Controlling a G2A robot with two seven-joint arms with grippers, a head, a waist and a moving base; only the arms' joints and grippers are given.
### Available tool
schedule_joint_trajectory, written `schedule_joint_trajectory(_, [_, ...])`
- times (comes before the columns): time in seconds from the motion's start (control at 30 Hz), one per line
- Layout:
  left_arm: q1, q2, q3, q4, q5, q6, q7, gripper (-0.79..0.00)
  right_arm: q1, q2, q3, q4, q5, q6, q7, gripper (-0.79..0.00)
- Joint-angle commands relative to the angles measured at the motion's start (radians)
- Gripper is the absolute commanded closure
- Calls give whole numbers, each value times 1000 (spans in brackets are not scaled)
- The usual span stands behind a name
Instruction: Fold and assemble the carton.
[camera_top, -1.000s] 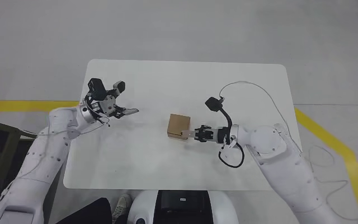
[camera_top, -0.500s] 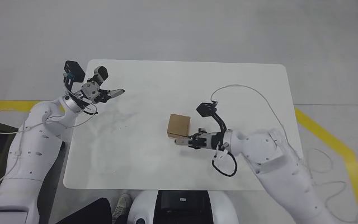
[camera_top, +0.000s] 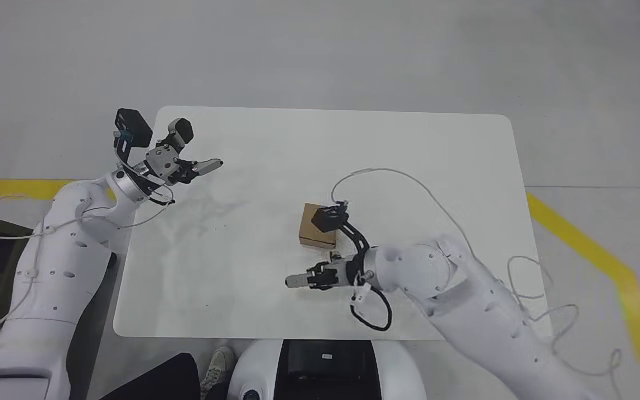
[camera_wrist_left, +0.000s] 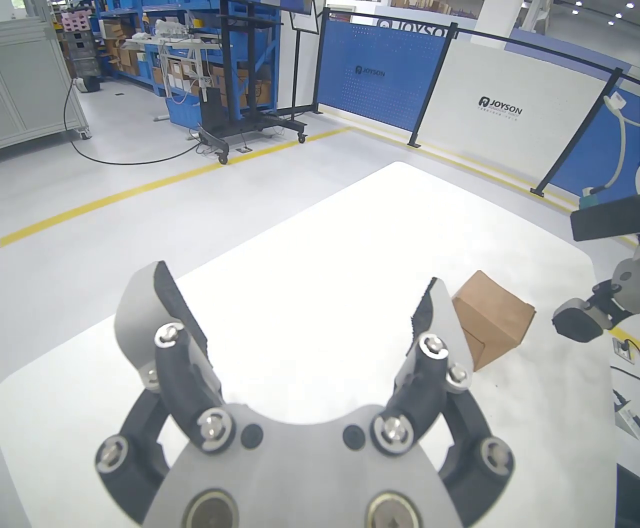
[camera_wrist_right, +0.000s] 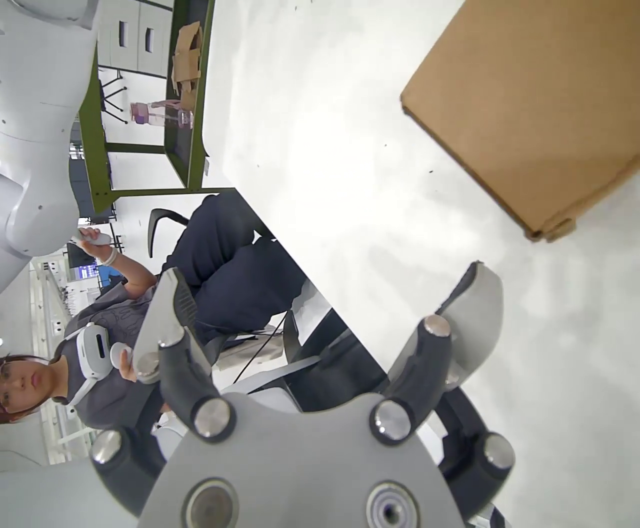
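The brown carton (camera_top: 320, 226) rests near the middle of the table (camera_top: 430, 150); light, thin cardboard, likely easily dented, best pinched across opposite flat sides; right gripper (camera_top: 293, 282) hovers by the table's near edge, fingers spread, empty; left gripper (camera_wrist_left: 295, 300) over its far left corner, likewise spread.

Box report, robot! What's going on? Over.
Left pincer open, empty. Right pincer open, near box, not touching. Box sits on table. Nothing in the way.
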Motion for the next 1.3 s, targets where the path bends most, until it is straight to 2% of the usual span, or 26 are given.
schedule_joint_trajectory(0.0, [0,0,0,0,0,0,0,-785,12,-6,-13,25,7,-4,-8,-785])
schedule_joint_trajectory(0.23, [0,0,0,0,0,0,0,-785,62,-22,-41,117,-3,19,-32,-785])
schedule_joint_trajectory(0.4, [0,0,0,0,0,0,0,-785,101,-21,-30,135,-92,42,-42,-785])
schedule_joint_trajectory(0.63, [0,0,0,0,0,0,0,-785,134,-18,-10,155,-160,23,-37,-785])
schedule_joint_trajectory(0.7, [0,0,0,0,0,0,0,-785,146,-16,-20,150,-222,10,-34,-785])
schedule_joint_trajectory(0.87, [0,0,0,0,0,0,0,-785,130,-5,-48,95,-415,-18,-21,-785])
schedule_joint_trajectory(0.97, [0,0,0,0,0,0,0,-785,110,-1,-55,81,-480,-27,-20,-785])
schedule_joint_trajectory(1.27, [0,0,0,0,0,0,0,-785,68,-3,-51,62,-541,-78,-107,-785])
